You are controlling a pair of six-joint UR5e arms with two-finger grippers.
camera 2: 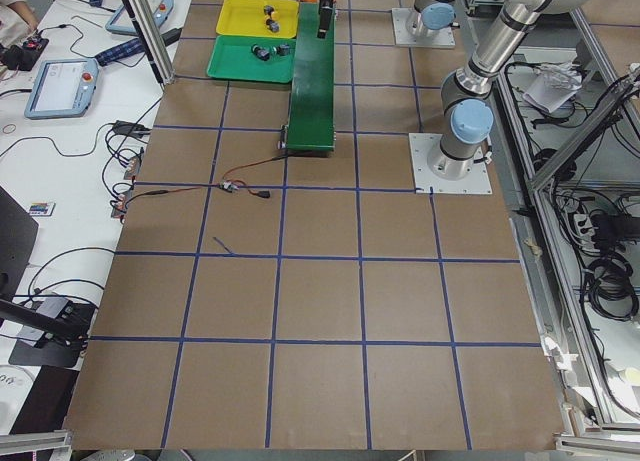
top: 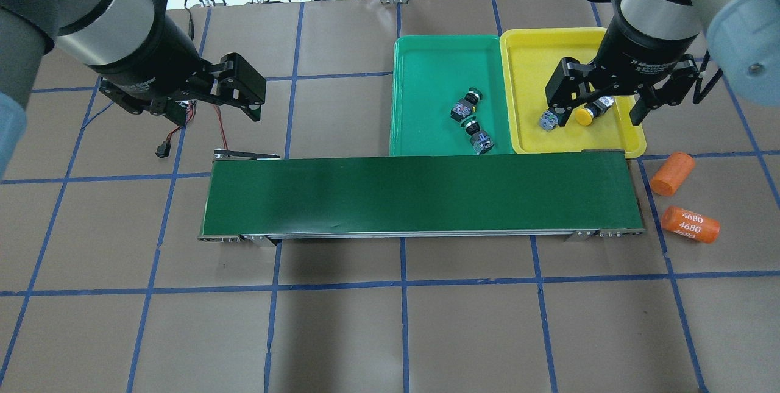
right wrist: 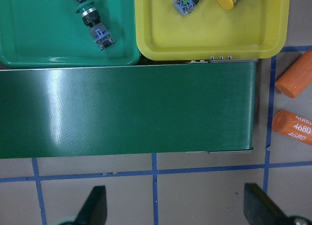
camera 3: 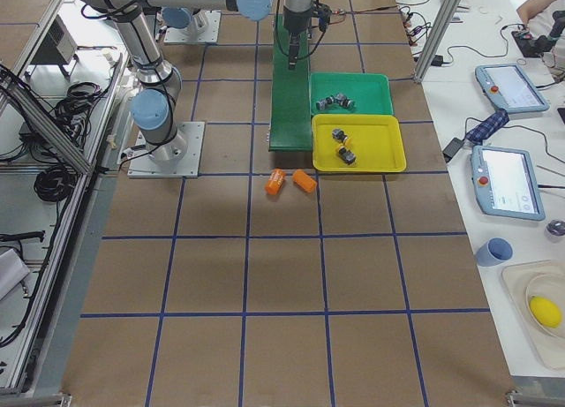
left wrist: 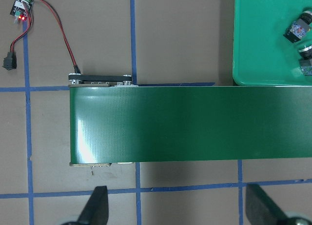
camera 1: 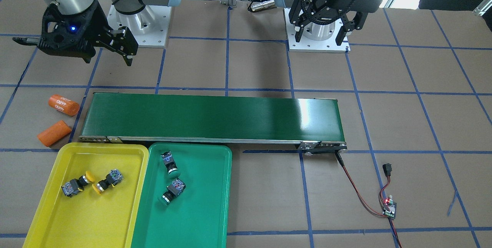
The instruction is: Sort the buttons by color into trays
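The conveyor belt (top: 420, 195) lies between your right end effector (top: 598, 117) and the touching yellow tray (top: 530, 52) and green tray (top: 426, 58). It hangs spread and unloaded, nearer them than the left end effector (camera 1: 319, 40), also spread. Both yellow buttons (camera 1: 78, 183) lie sideways in yellow, both green buttons (camera 1: 172, 191) in green; to my eye, sorting looks finished.

Left gripper (camera 1: 319, 39) and right gripper (top: 601, 117) both hang in the air pointing down, fingers (right wrist: 95, 205) spread wide, nothing held.
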